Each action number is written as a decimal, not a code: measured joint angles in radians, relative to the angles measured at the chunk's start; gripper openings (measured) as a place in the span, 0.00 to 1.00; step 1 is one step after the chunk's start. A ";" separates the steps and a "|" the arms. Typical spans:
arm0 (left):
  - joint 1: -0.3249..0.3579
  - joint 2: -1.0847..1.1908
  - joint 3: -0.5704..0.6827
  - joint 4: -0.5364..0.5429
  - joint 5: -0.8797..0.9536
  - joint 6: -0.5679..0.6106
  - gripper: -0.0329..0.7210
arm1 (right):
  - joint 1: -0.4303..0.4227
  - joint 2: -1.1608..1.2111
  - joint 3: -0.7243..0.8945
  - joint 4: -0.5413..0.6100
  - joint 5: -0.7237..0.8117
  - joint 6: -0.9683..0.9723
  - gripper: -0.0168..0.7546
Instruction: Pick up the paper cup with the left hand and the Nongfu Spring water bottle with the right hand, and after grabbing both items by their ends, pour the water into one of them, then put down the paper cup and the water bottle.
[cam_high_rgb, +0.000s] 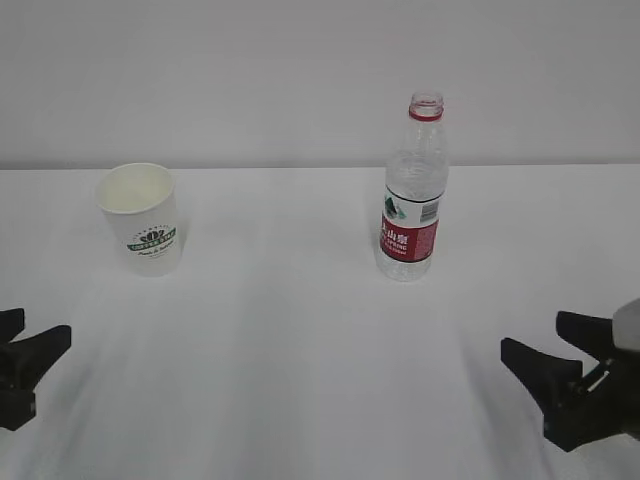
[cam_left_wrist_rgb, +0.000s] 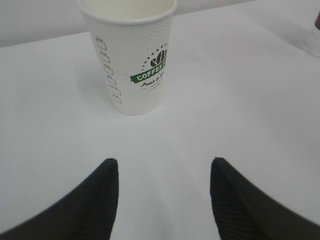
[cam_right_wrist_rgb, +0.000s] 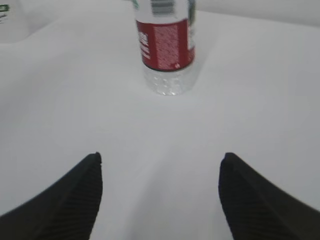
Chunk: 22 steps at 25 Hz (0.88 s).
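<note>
The paper cup (cam_high_rgb: 143, 218), white with a green logo, stands upright at the left back of the table; it fills the top of the left wrist view (cam_left_wrist_rgb: 131, 55). The Nongfu Spring water bottle (cam_high_rgb: 413, 190) stands upright and uncapped right of centre, its red label and ribbed base seen ahead in the right wrist view (cam_right_wrist_rgb: 165, 47). My left gripper (cam_high_rgb: 35, 335) (cam_left_wrist_rgb: 164, 162) is open at the near left edge, well short of the cup. My right gripper (cam_high_rgb: 545, 335) (cam_right_wrist_rgb: 160, 157) is open at the near right, short of the bottle. Nothing lies between either pair of fingers.
A white table (cam_high_rgb: 300, 350) runs back to a plain pale wall (cam_high_rgb: 250, 70). The bottle's edge (cam_left_wrist_rgb: 315, 35) shows at the right of the left wrist view, and the cup's edge (cam_right_wrist_rgb: 10, 20) at the top left of the right wrist view.
</note>
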 joint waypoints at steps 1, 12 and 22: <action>0.000 0.000 -0.005 0.005 0.000 0.000 0.61 | 0.000 0.000 -0.015 -0.030 0.000 -0.013 0.73; 0.000 0.000 -0.020 0.011 -0.002 -0.040 0.90 | 0.000 0.002 -0.057 -0.077 0.000 -0.039 0.84; 0.000 0.002 -0.020 0.009 -0.002 -0.090 0.92 | 0.000 0.011 -0.063 -0.030 0.000 0.000 0.85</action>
